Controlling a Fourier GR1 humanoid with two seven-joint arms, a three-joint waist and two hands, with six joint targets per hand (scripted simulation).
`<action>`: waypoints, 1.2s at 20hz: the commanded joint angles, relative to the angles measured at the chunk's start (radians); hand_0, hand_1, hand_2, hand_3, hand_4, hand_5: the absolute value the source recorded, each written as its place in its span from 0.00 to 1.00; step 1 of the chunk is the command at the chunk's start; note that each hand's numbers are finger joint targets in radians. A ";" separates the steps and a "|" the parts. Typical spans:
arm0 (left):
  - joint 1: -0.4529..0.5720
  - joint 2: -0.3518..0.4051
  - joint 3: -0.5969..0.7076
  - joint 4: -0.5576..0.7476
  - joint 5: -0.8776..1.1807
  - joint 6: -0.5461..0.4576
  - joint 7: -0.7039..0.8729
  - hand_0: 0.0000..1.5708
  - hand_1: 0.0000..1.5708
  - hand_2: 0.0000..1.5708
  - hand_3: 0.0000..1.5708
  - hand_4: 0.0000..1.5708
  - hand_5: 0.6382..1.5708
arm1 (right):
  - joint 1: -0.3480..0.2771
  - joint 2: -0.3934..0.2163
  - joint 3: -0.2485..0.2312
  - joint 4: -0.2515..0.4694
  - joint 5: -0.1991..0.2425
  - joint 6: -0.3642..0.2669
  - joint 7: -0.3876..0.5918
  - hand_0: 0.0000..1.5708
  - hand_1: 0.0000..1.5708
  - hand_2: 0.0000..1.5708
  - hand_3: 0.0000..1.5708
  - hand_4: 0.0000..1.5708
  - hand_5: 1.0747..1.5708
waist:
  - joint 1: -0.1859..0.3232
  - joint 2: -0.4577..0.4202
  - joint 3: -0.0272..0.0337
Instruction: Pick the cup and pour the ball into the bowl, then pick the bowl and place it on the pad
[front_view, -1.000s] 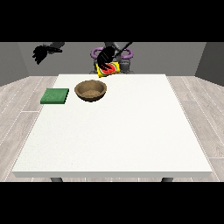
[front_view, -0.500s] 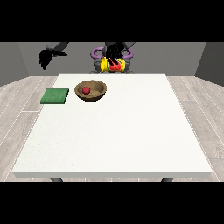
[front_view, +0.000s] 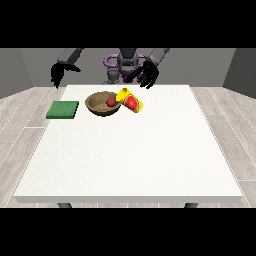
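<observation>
Red: 1 ball (front_view: 110, 102); brown: 1 bowl (front_view: 98, 108).

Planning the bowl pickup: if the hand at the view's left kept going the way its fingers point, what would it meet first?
Its fingers hang downward, so the hand at the view's left would probably meet the bare table edge first, behind the green pad. Depth is unclear; it may pass behind the table.

One front camera looks across the table (front_view: 130, 160), facing the robot (front_view: 127, 62).

Bare test room, white table (front_view: 130, 160), grey walls, plank floor
</observation>
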 joint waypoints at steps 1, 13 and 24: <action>0.128 -0.012 0.080 -0.143 0.349 0.035 -0.143 0.00 0.00 0.00 0.00 0.00 0.98 | -0.045 0.045 0.022 -0.028 0.007 -0.040 0.003 0.00 0.00 0.00 0.00 0.18 0.99 | -0.014 0.060 0.0009; 0.340 0.023 0.120 -0.262 0.683 -0.329 -0.562 0.00 0.00 0.00 0.00 0.00 0.99 | -0.083 0.237 0.068 0.025 0.104 -0.320 -0.088 0.00 0.00 0.00 0.00 0.21 1.00 | 0.123 0.116 0.0213; 0.378 0.093 0.179 -0.377 0.693 -0.394 -0.502 0.00 0.00 0.00 0.00 0.00 0.99 | -0.201 0.162 0.037 0.340 0.063 -0.273 -0.210 0.00 0.00 0.00 0.00 0.13 0.98 | 0.112 0.109 0.0218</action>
